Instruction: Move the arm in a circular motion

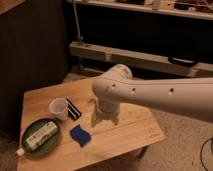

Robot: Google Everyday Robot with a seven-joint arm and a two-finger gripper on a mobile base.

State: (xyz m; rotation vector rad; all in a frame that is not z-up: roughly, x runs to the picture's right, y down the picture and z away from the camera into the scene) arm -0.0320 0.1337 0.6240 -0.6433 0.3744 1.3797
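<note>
The arm (150, 92) is a thick white tubular limb with small dark dots. It reaches in from the right over the wooden table (130, 132). Its rounded elbow joint (112, 85) sits above the table's middle. The gripper (105, 119) is the short tapered end tool that points down, well above the tabletop, to the right of the white cup (59, 107). It holds nothing that I can see.
A black-and-white striped object (74, 109) lies beside the cup. A blue sponge (80, 134) lies in front of the gripper. A green plate (52, 146) at the front left holds a white bottle (39, 136). A dark wall and a metal rail (125, 57) stand behind.
</note>
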